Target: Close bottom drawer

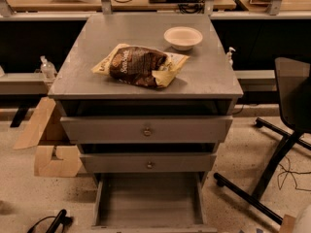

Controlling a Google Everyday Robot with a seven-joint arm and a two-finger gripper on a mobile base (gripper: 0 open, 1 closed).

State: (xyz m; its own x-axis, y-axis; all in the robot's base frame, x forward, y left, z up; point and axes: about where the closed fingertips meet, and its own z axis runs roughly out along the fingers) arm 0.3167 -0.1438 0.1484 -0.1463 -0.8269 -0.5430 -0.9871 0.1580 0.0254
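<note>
The grey metal cabinet [214,84] has three drawers. The bottom drawer [148,203] is pulled far out toward me as a shallow tray with nothing in it. Its low front panel [150,227] lies at the frame's bottom edge, and its knob is out of view. The two taller-fronted drawers above, top [146,129] and middle [148,163], each stand slightly out and show a round knob. My gripper [57,220] shows only as a pale rounded shape low at the bottom right, right of the bottom drawer and apart from it.
A chip bag [138,66] and a white bowl [183,37] lie on the cabinet top. Cardboard pieces [48,144] lean at the cabinet's left. A black office chair [286,125] stands at the right, its legs reaching toward the drawer. A workbench runs behind.
</note>
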